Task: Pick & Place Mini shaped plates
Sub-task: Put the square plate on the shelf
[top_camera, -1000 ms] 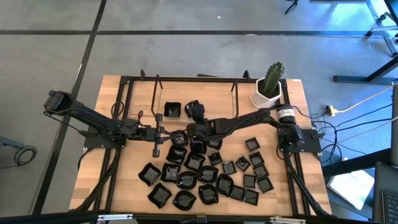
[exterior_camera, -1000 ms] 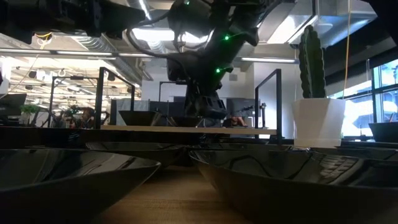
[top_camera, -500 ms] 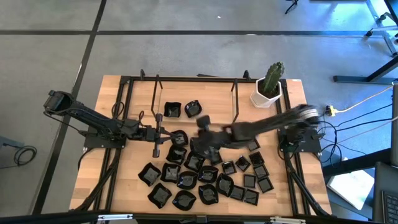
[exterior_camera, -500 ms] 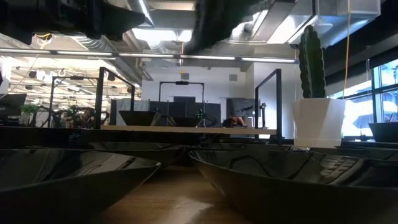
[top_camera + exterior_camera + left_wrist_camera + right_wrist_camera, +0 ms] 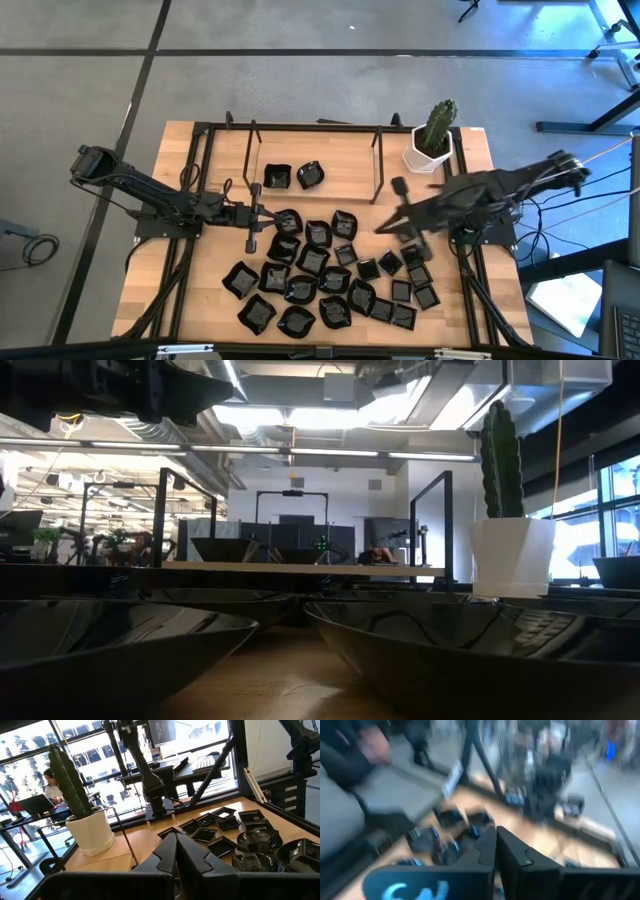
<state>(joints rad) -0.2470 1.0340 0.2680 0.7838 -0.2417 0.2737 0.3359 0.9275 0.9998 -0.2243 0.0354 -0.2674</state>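
Note:
Many mini shaped plates, small, glossy and black, lie clustered on the wooden table's near half [image 5: 330, 285]. Two more [image 5: 277, 177] [image 5: 311, 174] rest flat farther back. My left gripper [image 5: 262, 215] [image 5: 176, 842] hovers level at the cluster's left edge, shut and empty. My right gripper [image 5: 388, 220] [image 5: 496, 837] is blurred, up in the air above the right part of the cluster, shut with nothing between its fingers. In the low view two plates [image 5: 120, 650] [image 5: 480, 650] fill the foreground.
A white pot with a green cactus [image 5: 430, 150] [image 5: 512, 555] stands at the far right corner. A black rod frame [image 5: 300, 130] runs along the far edge and down both sides. Bare wood lies behind the two far plates.
My right gripper has drawn away from the two far plates toward the table's right edge, rising and turning as it went. It now hangs above the right part of the cluster. Both far plates lie still.

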